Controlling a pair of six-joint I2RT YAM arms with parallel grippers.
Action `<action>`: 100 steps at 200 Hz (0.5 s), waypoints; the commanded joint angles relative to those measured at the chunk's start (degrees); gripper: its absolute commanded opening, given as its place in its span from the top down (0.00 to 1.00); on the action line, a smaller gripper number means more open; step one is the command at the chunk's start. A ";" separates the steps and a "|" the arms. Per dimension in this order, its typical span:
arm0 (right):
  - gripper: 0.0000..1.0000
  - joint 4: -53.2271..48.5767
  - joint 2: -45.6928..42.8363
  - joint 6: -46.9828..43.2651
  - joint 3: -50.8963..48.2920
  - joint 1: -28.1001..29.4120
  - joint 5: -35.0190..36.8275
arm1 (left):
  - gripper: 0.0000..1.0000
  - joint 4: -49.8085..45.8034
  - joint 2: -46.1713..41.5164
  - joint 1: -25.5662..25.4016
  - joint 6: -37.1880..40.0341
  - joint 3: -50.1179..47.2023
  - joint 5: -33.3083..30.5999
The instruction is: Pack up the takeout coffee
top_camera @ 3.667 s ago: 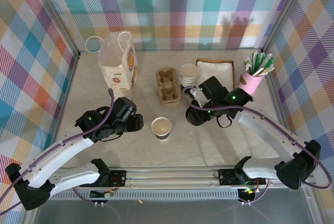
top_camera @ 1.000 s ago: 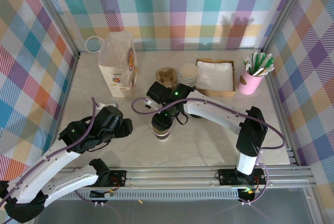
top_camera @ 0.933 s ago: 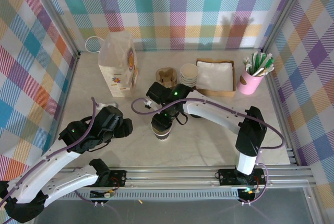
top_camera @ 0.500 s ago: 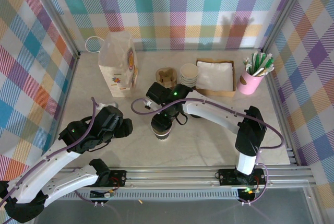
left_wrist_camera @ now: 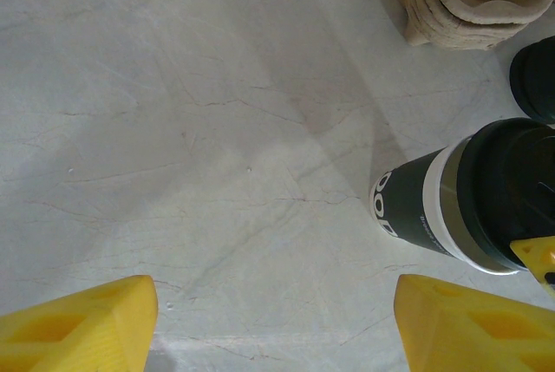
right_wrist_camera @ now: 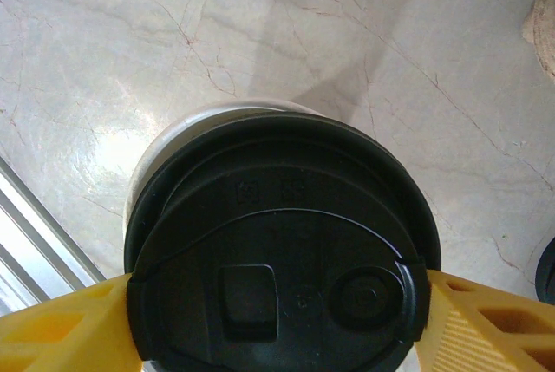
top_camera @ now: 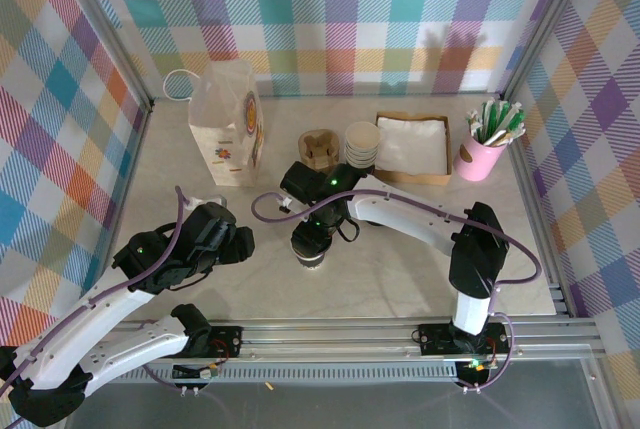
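We started with the table [top_camera: 400, 269], a pale marbled top that carried everything. At its far left stood the paper bag [top_camera: 228, 124], upright, and we could not make out anything inside it. The right arm [top_camera: 410, 214] reached across to the middle of the table, while the left arm [top_camera: 100, 299] lay lower on the near left. Along the far edge sat a tray of napkins [top_camera: 412, 144], a stack of pulp cup carriers [top_camera: 320, 146] and, just beside it, a stack of lidless cups [top_camera: 361, 141].

The takeout coffee [left_wrist_camera: 434, 207] stood upright on the table near the centre, well apart from the bag and just in front of the carriers. Its black lid [right_wrist_camera: 277, 216] sat askew on the rim, so we judged the lidding not yet done. The packing itself was all left: the coffee was in neither a carrier nor the bag.

The right end effector [right_wrist_camera: 277, 303] hung straight over the cup with a yellow finger at each side of the lid. Whether it clamped the rim or merely flanked it, we could not tell. The left end effector [left_wrist_camera: 277, 324] hovered released and empty over bare table, with the coffee ahead on its right.
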 commanded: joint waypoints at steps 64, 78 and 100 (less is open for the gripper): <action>0.26 0.17 1.15 -0.52 0.10 1.05 -1.55 | 0.28 -1.64 -1.04 0.54 0.59 1.21 -0.79; 0.25 0.29 1.39 -0.51 0.19 1.06 -1.59 | 0.28 -1.74 -1.14 0.53 0.53 1.08 -0.87; 0.25 0.29 1.67 -0.51 0.49 1.15 -1.53 | 0.27 -1.94 -1.27 0.57 0.68 1.10 -0.87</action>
